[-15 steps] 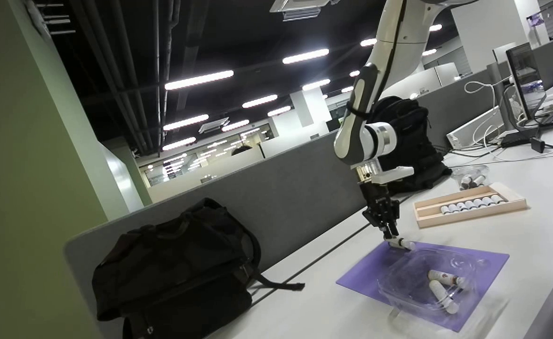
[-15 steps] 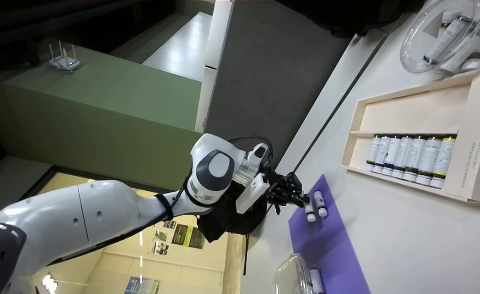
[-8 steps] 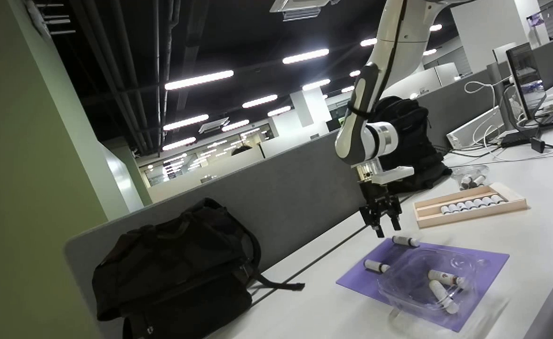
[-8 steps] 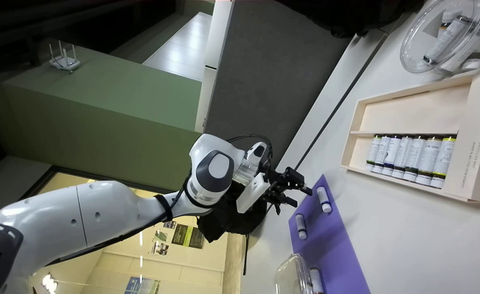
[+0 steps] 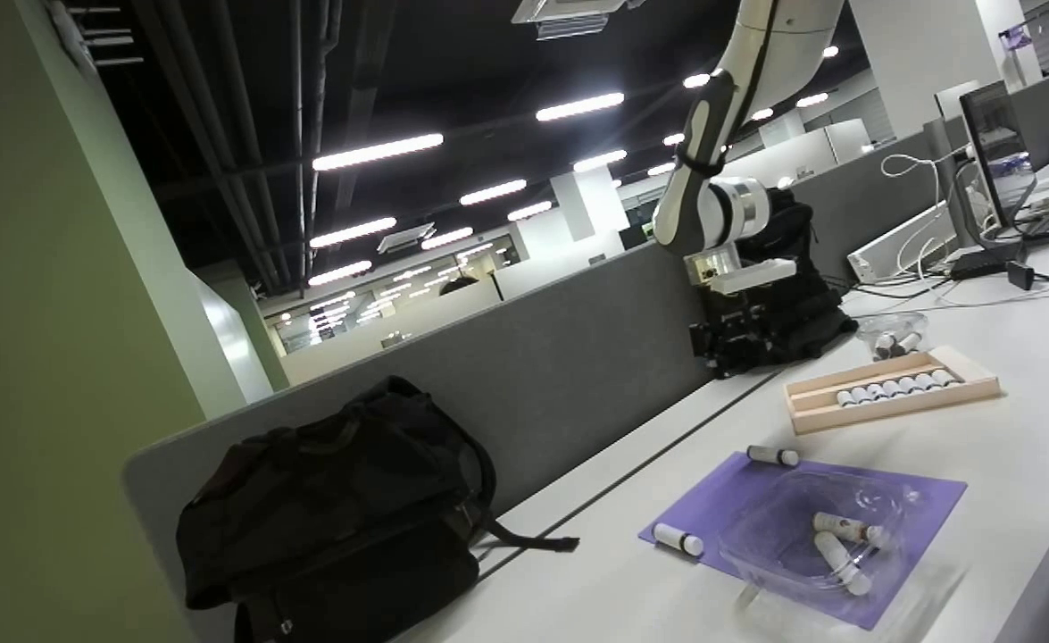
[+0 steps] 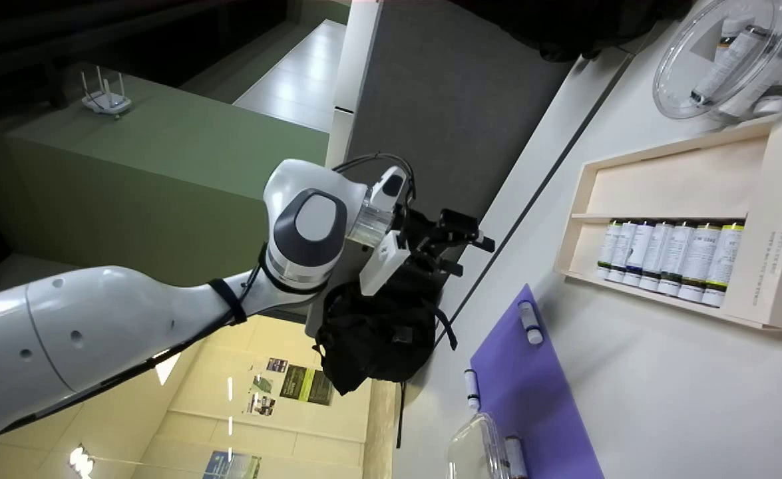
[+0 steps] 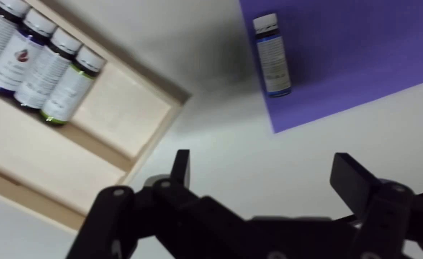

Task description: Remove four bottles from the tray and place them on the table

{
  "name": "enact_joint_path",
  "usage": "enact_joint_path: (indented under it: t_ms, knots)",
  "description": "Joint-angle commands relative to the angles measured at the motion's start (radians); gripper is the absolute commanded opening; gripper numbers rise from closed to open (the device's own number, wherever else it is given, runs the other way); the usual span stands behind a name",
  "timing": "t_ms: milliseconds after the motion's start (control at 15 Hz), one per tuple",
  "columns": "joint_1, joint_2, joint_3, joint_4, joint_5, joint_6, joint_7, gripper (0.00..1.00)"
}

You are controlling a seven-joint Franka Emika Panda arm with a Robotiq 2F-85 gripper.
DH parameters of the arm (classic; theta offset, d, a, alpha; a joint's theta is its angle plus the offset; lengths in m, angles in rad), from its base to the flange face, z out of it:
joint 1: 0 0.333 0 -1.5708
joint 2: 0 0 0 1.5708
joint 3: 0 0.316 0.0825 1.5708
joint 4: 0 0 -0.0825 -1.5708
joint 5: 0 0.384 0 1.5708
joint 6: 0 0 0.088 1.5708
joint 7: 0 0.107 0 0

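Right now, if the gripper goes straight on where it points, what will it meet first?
Probably the table, near a corner of the mat; depth is unclear, so the gripper might clip that corner instead.

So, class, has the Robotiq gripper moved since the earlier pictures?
Yes: in both exterior views the Robotiq gripper has moved toward the top of the picture, farther from the purple mat, which has stayed put.

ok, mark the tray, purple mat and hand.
Tray (image 6: 683, 176): in an exterior view, on a compartment floor.
Purple mat (image 7: 355, 46): in the wrist view, on its upper surface.
Hand (image 7: 263, 162): in the wrist view, midway between its open fingertips.
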Motion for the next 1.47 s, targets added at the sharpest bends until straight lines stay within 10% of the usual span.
enact_joint_path:
  t_ms: [0,800,1400]
  knots:
    - [-0.029,-0.005,-0.064,-0.03,-0.003,0.008,0.108,1.0]
    - [-0.028,0.136,-0.168,-0.041,0.044,-0.002,0.513,1.0]
    - [-0.02,0.196,-0.169,-0.041,0.07,0.096,0.545,1.0]
